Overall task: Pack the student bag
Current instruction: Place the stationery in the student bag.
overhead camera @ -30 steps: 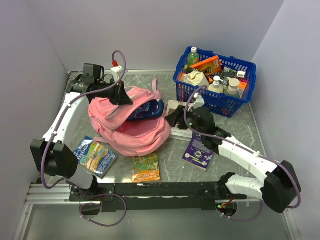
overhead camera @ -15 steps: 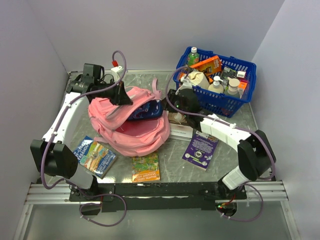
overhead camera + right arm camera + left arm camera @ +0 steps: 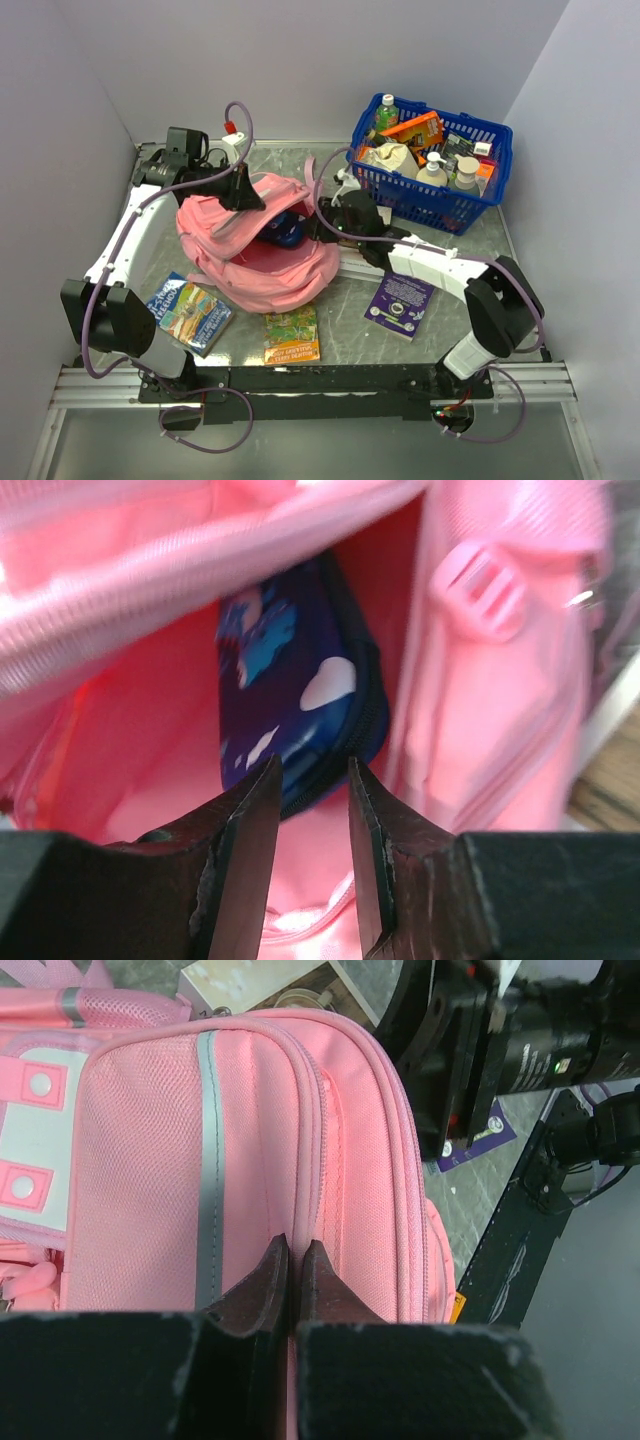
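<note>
Pinching one student bag (image 3: 268, 272), one left claw (image 3: 297, 1247)

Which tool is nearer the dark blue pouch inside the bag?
Right. The right tool sits at the student bag's opening, with the blue pouch just past its fingertips. The left tool pinches the bag's top fabric beside the opening, farther off.

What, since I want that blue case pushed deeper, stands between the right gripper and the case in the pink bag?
Nothing visible does. In the right wrist view the right gripper, jaws parted, faces the blue case directly inside the student bag, whose fabric the left gripper pinches.
</note>
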`<state>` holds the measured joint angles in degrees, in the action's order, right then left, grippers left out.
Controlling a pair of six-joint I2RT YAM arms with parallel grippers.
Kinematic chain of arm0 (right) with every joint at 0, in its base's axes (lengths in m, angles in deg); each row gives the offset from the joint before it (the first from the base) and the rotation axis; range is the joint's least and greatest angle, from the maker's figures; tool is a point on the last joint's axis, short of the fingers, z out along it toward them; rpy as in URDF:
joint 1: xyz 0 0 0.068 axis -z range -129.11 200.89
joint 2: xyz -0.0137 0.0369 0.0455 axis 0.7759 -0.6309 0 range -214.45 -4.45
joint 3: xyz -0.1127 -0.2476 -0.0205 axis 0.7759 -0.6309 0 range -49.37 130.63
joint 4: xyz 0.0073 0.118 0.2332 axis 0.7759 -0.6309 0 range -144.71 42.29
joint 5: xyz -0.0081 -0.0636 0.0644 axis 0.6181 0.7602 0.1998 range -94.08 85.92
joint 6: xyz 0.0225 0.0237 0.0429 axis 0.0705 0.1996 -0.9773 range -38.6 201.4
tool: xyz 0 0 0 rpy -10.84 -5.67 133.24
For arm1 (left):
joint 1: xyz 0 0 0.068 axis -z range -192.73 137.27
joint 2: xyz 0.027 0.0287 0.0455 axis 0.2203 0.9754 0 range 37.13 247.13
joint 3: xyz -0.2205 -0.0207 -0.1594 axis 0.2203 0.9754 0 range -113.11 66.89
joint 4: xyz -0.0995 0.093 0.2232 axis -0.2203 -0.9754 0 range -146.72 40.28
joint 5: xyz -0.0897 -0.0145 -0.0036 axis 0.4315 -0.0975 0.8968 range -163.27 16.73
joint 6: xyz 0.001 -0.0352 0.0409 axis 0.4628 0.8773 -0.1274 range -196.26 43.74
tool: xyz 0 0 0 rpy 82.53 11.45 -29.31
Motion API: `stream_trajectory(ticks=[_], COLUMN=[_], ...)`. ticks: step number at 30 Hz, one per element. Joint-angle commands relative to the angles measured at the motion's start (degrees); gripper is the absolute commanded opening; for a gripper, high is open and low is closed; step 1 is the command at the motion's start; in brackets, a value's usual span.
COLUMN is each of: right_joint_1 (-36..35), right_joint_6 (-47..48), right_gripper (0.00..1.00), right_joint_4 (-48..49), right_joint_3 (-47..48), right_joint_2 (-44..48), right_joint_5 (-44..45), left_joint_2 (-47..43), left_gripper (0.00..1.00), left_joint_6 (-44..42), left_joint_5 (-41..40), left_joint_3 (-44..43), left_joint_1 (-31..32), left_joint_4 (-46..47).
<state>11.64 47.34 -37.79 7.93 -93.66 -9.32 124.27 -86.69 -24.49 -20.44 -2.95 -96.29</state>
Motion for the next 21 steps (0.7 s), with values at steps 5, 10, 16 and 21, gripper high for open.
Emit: stream_trajectory(ticks=[5,10,16,21], right_joint_1=[-2.8,-4.1,-8.3,-15.9], right_joint_6=[0.0,2.9,10.6,16.9], right_gripper=[0.40,0.64,0.72,0.72], right_joint_4=[2.6,4.8,6.3,1.2], right_joint_3=[7.4,2.9,-10.6,-11.1], right_joint_2=[-7.9,-0.8,16.3,22.3], right_joint_5=[-3.5,3.1,5.1,11.9], left_joint_2=[-2.8,-2.6,-1.1,1.8], left_gripper=[0.01,0.01,0.01,0.06], left_joint_6=[0.2,0.0,0.7,0.9], left_joint_5=[5.4,4.7,3.6,0.9], left_joint_3=[-2.5,-1.7,1.8,3.3], left_joint_1=[0.2,0.4,1.1,5.3], left_joint_4=[6.0,6.1,9.3,10.8])
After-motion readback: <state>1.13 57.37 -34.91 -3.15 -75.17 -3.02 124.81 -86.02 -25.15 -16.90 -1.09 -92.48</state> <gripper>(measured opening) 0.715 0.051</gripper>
